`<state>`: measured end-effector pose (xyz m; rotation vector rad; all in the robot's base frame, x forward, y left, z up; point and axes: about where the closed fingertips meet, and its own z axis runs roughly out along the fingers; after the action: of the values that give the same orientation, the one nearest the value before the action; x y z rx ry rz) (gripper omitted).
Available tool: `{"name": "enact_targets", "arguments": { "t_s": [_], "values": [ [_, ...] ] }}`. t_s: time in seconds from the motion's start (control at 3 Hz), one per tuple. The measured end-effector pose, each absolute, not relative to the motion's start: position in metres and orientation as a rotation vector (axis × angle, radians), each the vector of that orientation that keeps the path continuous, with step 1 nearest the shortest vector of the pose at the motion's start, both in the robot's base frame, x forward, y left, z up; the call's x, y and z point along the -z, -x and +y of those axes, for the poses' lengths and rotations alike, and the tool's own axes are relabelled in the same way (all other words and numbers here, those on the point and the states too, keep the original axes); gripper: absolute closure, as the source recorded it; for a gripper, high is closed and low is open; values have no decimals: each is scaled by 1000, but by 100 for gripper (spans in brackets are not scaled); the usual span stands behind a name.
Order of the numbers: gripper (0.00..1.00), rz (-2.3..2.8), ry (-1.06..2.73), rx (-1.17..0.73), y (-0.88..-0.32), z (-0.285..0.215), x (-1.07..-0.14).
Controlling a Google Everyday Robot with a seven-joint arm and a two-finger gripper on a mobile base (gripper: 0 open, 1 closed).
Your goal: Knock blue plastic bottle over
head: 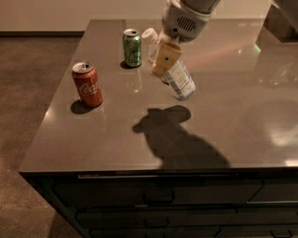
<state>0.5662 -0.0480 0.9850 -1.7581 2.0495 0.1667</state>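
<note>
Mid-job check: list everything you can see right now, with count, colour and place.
clear bluish ribbed plastic bottle with white cap: one, bluish-clear, tipped well off upright, mid-counter, cap toward the green can.
green soda can: one, green, upright, left of the bottle.
red Coca-Cola can: one, red, upright, near the left edge.
dark stone-look counter: one, grey-brown, drawers below.
gripper: one, tan, against the bottle's upper part.
white arm: one, above the gripper.

looking down at a slant from above the front of the counter [107, 144], facing the far wall [56, 14], fairly near; showing the gripper [163, 62] high in the middle.
</note>
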Motion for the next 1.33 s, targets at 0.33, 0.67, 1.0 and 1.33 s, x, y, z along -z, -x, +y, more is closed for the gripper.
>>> {"name": "enact_targets", "arguments": {
  "t_s": [0.33,0.67,1.0,1.33],
  "values": [
    [100,2101,1795,-64,-589,-53,-973],
    [82,2135,1816,17,-606,-55,-961],
    [59,2155,1820,38,-614,-54,-949],
    [35,2161,1820,29,-617,-50,-939]
  ]
}}
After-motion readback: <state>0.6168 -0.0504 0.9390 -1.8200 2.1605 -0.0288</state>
